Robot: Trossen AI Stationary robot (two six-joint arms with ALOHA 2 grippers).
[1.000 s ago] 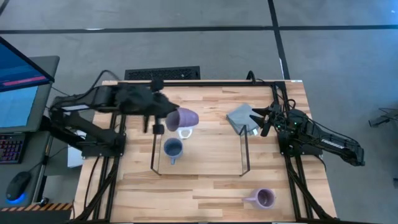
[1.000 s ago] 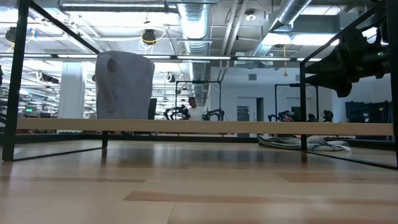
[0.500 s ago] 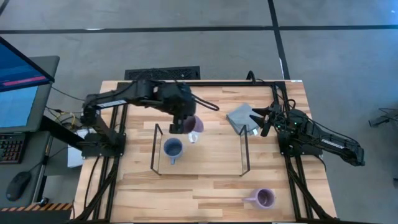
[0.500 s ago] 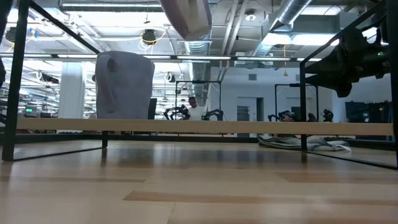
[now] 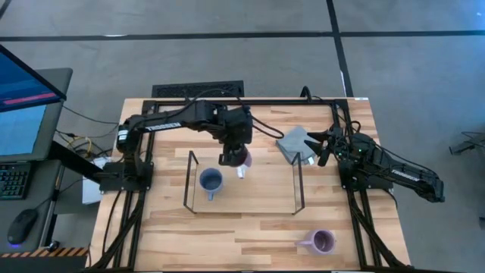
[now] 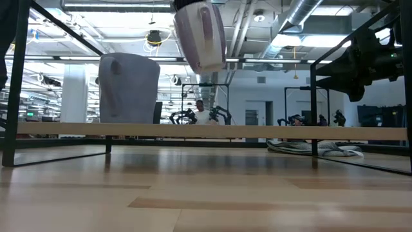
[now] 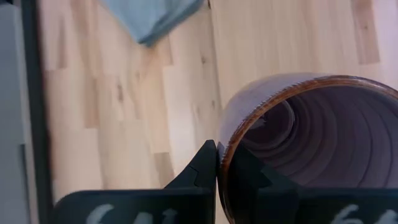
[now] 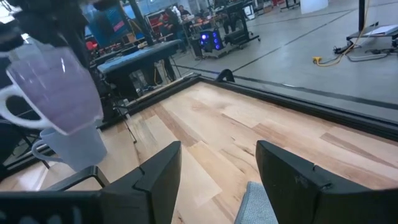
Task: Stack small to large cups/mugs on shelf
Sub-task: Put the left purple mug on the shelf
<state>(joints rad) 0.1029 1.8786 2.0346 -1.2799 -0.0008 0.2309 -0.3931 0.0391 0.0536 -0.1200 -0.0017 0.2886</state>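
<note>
Fingers [image 7: 217,163] pinch glossy lavender mug [image 6: 199,35] rim above wood shelf [image 6: 206,131].

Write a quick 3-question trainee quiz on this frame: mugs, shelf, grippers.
1. True or false: the left gripper holds a lavender mug in the air above the shelf.
2. Which mug stands on the shelf board? A) blue-grey mug B) a lavender one C) none
3. Fill in: the right gripper hovers over the folded grey ____.

Key: 1 true; 2 A; 3 cloth.
</note>
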